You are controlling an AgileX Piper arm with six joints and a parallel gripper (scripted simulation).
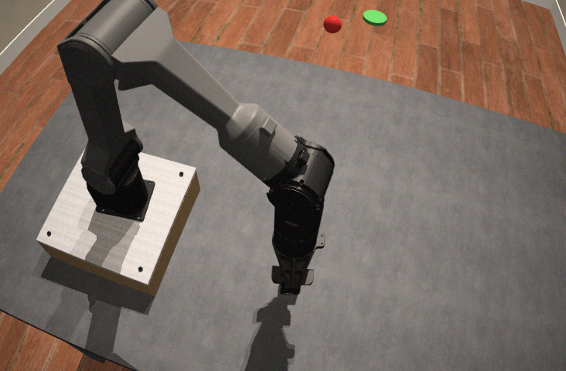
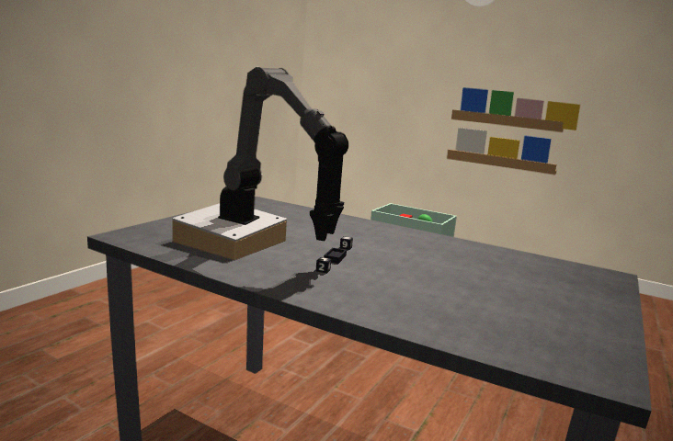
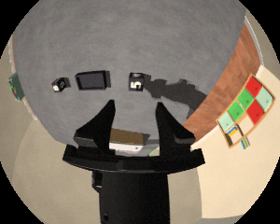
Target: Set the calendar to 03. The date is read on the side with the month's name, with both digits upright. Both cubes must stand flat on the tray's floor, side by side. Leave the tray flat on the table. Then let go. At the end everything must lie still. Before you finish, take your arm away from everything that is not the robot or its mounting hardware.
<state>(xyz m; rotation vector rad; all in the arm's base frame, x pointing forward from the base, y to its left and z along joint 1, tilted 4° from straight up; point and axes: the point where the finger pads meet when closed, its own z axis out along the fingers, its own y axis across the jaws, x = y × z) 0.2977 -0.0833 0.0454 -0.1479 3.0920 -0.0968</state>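
My gripper (image 1: 290, 290) (image 2: 322, 237) (image 3: 135, 105) is open and empty, pointing down well above the table. One black cube (image 2: 323, 265) (image 3: 136, 83) shows a white 2 on a side in the exterior view and a 5 on another face in the wrist view, where it appears just beyond the gap between the fingertips. The other black cube (image 2: 346, 243) (image 3: 59, 85) shows a 9 in the exterior view. The empty dark tray (image 2: 337, 261) (image 3: 91, 89) lies flat between the cubes, apart from both. The arm hides the tray and both cubes in the top view.
The arm's raised base block (image 1: 174, 244) (image 2: 259, 239) stands to the left of the tray and cubes in the exterior view. A green bin (image 2: 416, 226) is beyond the table's far edge. The arm's shadow falls across the table near the cube with the 2.
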